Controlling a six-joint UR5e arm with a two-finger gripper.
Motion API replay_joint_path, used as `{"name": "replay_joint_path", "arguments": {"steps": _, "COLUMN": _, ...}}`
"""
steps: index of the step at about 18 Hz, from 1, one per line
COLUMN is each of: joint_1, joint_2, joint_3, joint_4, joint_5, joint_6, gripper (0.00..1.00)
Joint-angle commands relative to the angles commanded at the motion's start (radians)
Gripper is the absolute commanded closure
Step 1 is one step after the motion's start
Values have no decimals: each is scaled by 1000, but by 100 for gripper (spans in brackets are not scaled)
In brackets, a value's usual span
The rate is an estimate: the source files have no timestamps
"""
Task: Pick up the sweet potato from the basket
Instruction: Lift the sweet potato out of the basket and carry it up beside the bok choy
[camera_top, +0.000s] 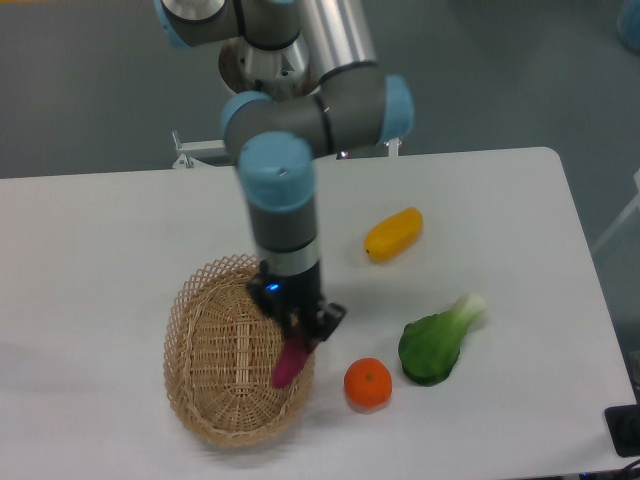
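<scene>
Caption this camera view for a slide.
UR5e gripper holds the sweet potato over the basket, beside an orange.

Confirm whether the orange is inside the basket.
No: the orange sits on the table, just right of the basket.

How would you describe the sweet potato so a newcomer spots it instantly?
Find the wicker basket at the table's front left. At its right rim, the gripper holds the sweet potato. It is the only reddish-purple, slim tapered piece; the orange beside it is round.
</scene>
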Motion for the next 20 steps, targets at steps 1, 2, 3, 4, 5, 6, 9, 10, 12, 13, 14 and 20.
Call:
{"name": "replay_joint_path", "arguments": {"steps": 1, "joint_1": 31, "joint_2": 3, "joint_3": 14, "joint_4": -23, "joint_5": -11, "joint_6": 23, "gripper": 60}}
{"name": "replay_joint_path", "arguments": {"steps": 2, "joint_1": 60, "joint_2": 3, "joint_3": 32, "joint_4": -52, "joint_5": -23, "joint_6": 49, "gripper": 60}}
{"name": "replay_joint_path", "arguments": {"steps": 3, "joint_1": 94, "joint_2": 3, "joint_3": 44, "joint_4": -86, "joint_5": -26, "joint_6": 86, "gripper": 60}}
{"name": "replay_joint_path", "arguments": {"steps": 4, "joint_1": 123, "joint_2": 3, "joint_3": 57, "joint_4": -109, "joint_5": -28, "joint_6": 130, "gripper": 60}}
{"name": "replay_joint_path", "arguments": {"steps": 5, "joint_1": 152, "joint_2": 3, "joint_3": 69, "joint_4": -123, "joint_5": -28, "joint_6": 166, "gripper": 61}}
{"name": "replay_joint_path", "arguments": {"steps": 6, "joint_1": 177, "joint_2": 3, "joint_3": 77, "joint_4": -135, "joint_5": -29, "joint_6": 193, "gripper": 60}}
{"name": "replay_joint_path", "arguments": {"steps": 9, "joint_1": 241, "joint_2": 3, "joint_3": 98, "joint_4": -170, "joint_5": -31, "joint_6": 293, "gripper": 61}}
{"name": "replay_joint_path", "arguments": {"steps": 10, "joint_1": 256, "joint_2": 3, "joint_3": 101, "joint_4": -180, "joint_5": -34, "joint_6": 325, "gripper": 60}}
{"name": "replay_joint_path", "arguments": {"steps": 12, "joint_1": 287, "joint_2": 3, "joint_3": 100, "joint_4": -186, "joint_5": -35, "joint_6": 374, "gripper": 60}}
{"name": "replay_joint_path", "arguments": {"steps": 13, "joint_1": 298, "joint_2": 3, "joint_3": 98, "joint_4": -187, "joint_5": -35, "joint_6": 399, "gripper": 61}}
{"name": "replay_joint_path", "arguments": {"steps": 14, "joint_1": 309, "joint_2": 3, "joint_3": 98, "joint_4": -190, "joint_5": -37, "joint_6": 417, "gripper": 60}}
{"name": "replay_joint_path", "arguments": {"steps": 20, "joint_1": 319, "joint_2": 3, "joint_3": 92, "joint_4": -193, "joint_5": -38, "joint_6": 428, "gripper": 61}}
